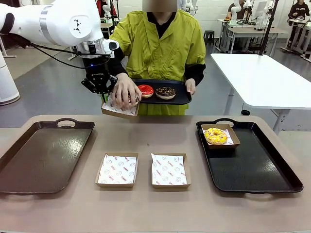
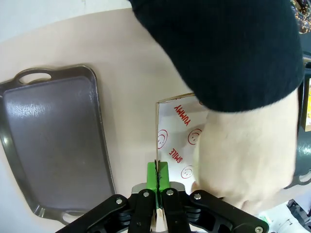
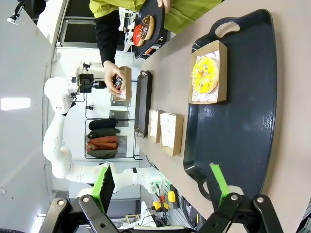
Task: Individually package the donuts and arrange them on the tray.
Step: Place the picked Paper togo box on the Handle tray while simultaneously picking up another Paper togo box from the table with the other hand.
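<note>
My left gripper is shut on the edge of a paper-lined cardboard box, holding it in the air past the table's far edge. Its green pads pinch the box rim. The person's hand lowers a dark sprinkled donut into this box. A red donut and a chocolate donut lie on the small black tray that the person holds. The yellow donut sits boxed on the black tray at right. My right gripper is open off beyond that tray.
Two empty lined boxes lie side by side at the table's front middle. A brown tray lies at the left with nothing on it. The person stands at the far side, sleeve over the held box.
</note>
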Tool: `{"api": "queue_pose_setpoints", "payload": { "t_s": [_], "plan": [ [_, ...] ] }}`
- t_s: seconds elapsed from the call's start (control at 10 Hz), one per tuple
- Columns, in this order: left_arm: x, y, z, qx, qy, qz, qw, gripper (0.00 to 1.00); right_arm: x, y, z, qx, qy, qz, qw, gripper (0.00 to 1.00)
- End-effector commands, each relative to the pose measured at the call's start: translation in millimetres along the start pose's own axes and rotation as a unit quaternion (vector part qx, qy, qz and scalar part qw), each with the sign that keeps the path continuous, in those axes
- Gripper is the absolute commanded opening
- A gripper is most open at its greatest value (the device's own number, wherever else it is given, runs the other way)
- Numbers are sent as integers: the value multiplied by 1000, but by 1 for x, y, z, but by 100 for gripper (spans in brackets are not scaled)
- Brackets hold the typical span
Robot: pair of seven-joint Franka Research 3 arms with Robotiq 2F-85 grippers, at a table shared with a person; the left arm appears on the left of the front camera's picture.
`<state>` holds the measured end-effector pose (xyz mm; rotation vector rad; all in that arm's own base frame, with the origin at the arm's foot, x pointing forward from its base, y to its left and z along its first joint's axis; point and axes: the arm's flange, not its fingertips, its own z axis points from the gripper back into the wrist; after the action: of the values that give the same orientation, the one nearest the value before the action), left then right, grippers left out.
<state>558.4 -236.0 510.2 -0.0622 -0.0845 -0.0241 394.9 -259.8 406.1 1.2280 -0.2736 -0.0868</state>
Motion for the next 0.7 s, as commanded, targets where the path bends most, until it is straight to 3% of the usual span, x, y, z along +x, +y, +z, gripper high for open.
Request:
{"api": "queue_pose_setpoints", "payload": {
  "t_s": [0.0,0.6],
  "plan": [
    [-2,1,0,-1,-2,-1,1000,0,-2,4,1,-6,6,-6,1000,100],
    [-2,1,0,-1,-2,-1,1000,0,-2,4,1,-6,6,-6,1000,100]
  ]
}}
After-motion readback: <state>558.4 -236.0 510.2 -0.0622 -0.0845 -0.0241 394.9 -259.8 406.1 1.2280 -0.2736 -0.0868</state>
